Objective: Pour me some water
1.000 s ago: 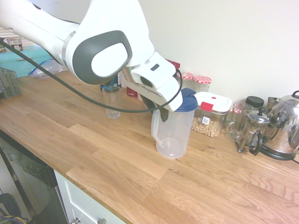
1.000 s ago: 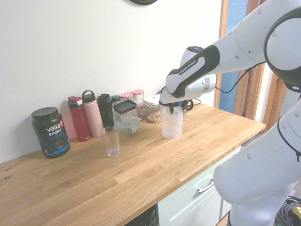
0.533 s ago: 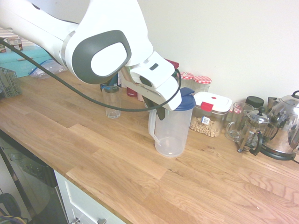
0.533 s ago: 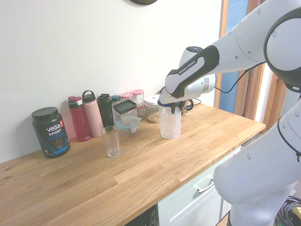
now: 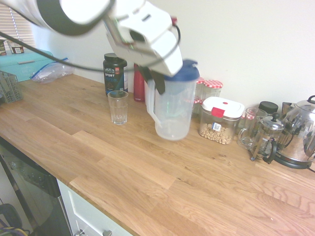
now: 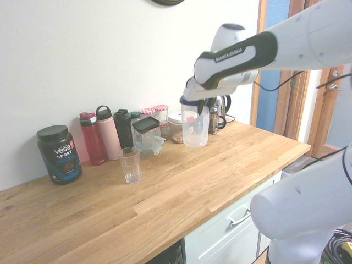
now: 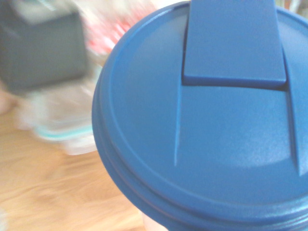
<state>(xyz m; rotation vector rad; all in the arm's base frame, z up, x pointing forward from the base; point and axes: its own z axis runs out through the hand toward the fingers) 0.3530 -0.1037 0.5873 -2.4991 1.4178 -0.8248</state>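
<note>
A clear plastic pitcher (image 5: pixel 172 110) with a blue lid (image 5: pixel 181 72) hangs in the air above the wooden counter (image 5: pixel 123 172), held upright. My gripper (image 5: pixel 150 84) is shut on its handle, at the side facing the glass. The empty drinking glass (image 5: pixel 118 107) stands on the counter to the pitcher's left, apart from it. From the other side, the pitcher (image 6: pixel 195 124) hangs to the right of the glass (image 6: pixel 130 165) and higher. The blue lid (image 7: pixel 202 120) fills the wrist view. Whether there is water inside I cannot tell.
Along the wall stand a black Vega tub (image 6: pixel 59 154), red, pink and black bottles (image 6: pixel 93 137), red-lidded jars (image 5: pixel 212 87), a nut container (image 5: pixel 220 120), a French press (image 5: pixel 266 137) and a kettle (image 5: pixel 300 132). The counter's front edge (image 5: pixel 83 189) runs over the cupboards.
The gripper closed on the pitcher's handle and lifted the pitcher off the counter, carrying it up and a little toward the glass. The glass has not moved.
</note>
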